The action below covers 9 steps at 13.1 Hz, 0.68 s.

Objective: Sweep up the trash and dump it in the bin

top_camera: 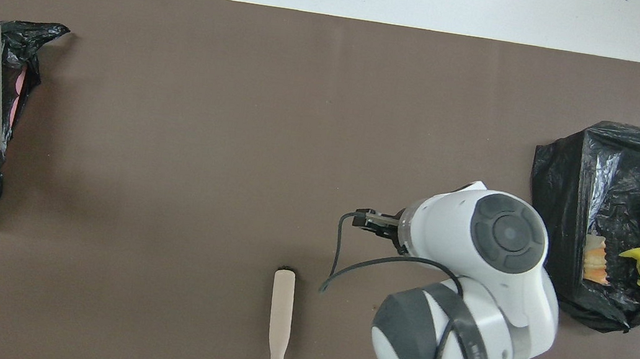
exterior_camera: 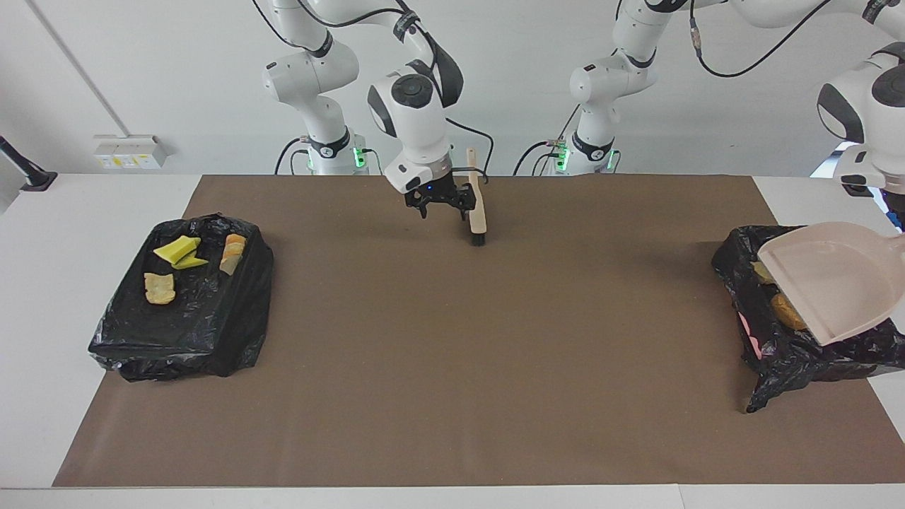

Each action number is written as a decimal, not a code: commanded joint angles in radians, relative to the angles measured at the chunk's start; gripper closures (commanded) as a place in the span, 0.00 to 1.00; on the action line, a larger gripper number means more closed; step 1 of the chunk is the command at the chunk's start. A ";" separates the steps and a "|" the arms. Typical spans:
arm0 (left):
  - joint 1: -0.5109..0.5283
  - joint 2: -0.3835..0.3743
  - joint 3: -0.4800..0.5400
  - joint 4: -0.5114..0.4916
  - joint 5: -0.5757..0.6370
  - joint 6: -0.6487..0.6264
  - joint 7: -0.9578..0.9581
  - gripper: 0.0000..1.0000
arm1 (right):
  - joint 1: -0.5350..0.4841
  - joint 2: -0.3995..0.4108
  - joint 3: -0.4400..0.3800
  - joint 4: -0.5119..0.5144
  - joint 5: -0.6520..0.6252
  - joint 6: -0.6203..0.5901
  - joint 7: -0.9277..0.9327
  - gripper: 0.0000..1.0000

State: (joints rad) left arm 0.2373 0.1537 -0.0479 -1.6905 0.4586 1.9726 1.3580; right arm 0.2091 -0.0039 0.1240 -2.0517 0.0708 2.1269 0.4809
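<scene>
Only in the facing view: left gripper (exterior_camera: 896,218) clamped on dustpan (exterior_camera: 834,283) handle, pan raised over the bin (exterior_camera: 785,353) at that arm's end. Right gripper (exterior_camera: 440,205) spread open, empty, over the mat (exterior_camera: 452,353) beside the brush (exterior_camera: 478,215). Trash (exterior_camera: 175,251) lying in both bins, well apart from the brush.

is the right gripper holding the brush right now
No: the brush lies alone on the brown mat, and the right gripper hangs open beside it, touching nothing.
</scene>
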 commanded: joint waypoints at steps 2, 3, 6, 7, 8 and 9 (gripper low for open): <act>-0.120 -0.031 0.011 -0.141 -0.075 -0.017 -0.436 1.00 | -0.088 -0.002 0.006 0.149 -0.071 -0.172 -0.074 0.00; -0.159 -0.028 0.008 -0.156 -0.086 -0.017 -0.538 1.00 | -0.094 -0.013 -0.030 0.194 -0.078 -0.227 -0.102 0.00; -0.262 -0.017 0.008 -0.189 -0.190 -0.012 -0.776 1.00 | -0.093 -0.050 -0.128 0.268 -0.078 -0.352 -0.218 0.00; -0.310 -0.013 0.009 -0.204 -0.230 -0.002 -0.863 1.00 | -0.093 -0.068 -0.154 0.277 -0.078 -0.378 -0.243 0.00; -0.358 -0.013 0.010 -0.218 -0.245 0.021 -0.940 1.00 | -0.093 -0.083 -0.182 0.278 -0.078 -0.404 -0.260 0.00; -0.406 -0.011 0.010 -0.233 -0.247 0.038 -1.065 1.00 | -0.093 -0.103 -0.207 0.289 -0.078 -0.432 -0.280 0.00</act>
State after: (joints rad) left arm -0.0887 0.1599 -0.0593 -1.8795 0.2355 1.9701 0.4558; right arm 0.1220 -0.0784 -0.0582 -1.7742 0.0086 1.7386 0.2413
